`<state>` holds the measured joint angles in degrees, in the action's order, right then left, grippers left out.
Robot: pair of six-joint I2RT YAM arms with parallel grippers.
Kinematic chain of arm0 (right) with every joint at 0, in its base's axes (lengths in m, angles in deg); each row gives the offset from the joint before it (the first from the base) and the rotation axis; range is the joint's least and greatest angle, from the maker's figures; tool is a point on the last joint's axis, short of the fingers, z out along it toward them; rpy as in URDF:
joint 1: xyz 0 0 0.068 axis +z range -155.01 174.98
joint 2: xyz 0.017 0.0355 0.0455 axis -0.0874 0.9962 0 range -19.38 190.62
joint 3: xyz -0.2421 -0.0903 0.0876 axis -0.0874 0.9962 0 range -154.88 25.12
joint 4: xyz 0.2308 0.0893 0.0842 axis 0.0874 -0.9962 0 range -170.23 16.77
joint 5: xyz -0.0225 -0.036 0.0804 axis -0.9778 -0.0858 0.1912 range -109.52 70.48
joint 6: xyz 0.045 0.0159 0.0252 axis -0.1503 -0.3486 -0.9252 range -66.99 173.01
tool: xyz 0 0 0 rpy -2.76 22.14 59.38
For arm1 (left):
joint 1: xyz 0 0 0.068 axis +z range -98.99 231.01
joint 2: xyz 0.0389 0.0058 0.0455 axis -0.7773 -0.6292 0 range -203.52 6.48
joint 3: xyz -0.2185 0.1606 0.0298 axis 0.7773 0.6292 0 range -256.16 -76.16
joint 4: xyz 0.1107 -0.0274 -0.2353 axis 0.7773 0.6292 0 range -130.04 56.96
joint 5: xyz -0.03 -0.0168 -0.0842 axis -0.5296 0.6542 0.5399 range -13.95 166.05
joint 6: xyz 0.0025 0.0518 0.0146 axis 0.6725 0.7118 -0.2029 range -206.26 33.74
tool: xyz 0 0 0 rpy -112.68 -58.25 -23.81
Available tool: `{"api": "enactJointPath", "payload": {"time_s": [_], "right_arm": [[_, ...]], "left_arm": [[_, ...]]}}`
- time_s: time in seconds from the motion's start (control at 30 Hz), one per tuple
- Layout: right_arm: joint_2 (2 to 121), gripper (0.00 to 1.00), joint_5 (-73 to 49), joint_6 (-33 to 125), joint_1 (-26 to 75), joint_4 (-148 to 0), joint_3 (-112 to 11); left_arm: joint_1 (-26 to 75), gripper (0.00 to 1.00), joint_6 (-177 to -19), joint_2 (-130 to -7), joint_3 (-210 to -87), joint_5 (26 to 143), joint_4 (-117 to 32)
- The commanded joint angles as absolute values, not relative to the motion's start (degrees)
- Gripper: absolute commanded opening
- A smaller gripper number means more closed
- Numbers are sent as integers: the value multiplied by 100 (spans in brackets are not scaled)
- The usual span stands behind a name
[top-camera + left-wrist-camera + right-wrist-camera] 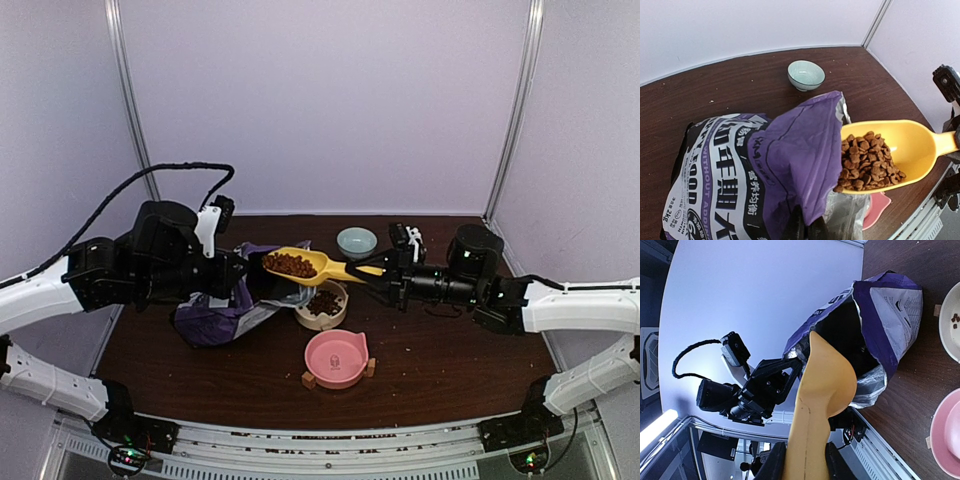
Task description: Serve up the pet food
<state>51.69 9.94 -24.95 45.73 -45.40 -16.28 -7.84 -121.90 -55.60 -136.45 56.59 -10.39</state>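
Pet food [865, 162] lies heaped in the yellow scoop [915, 142], whose handle the right claw [385, 272] grips between partly closed fingers, holding it about level in the air at the mouth of the purple-and-white bag [790, 160]. The left claw [802, 227] is closed tight, pinching the bag's purple top flap beside the gaping mouth. Just below the scoop a cream bowl [312, 322] holds more pellets, with a pink bowl [336, 358] nearer the arms and a pale green bowl [357, 241] farther back on the dark wooden table [450, 350].
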Motion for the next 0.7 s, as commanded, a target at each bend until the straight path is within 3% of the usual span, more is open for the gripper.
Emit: {"api": "enactJointPath", "payload": {"time_s": [0.0, 0.67], "right_arm": [[4961, 12, 870, -2429, 4558, -4501, -1542], [4219, 12, 576, -2496, 4369, -4718, -1274]], "left_arm": [[-687, 0, -12277, -5564, -13920, 5381, -1305], [-506, 0, -12282, -5844, -14134, 5334, -1203]]}}
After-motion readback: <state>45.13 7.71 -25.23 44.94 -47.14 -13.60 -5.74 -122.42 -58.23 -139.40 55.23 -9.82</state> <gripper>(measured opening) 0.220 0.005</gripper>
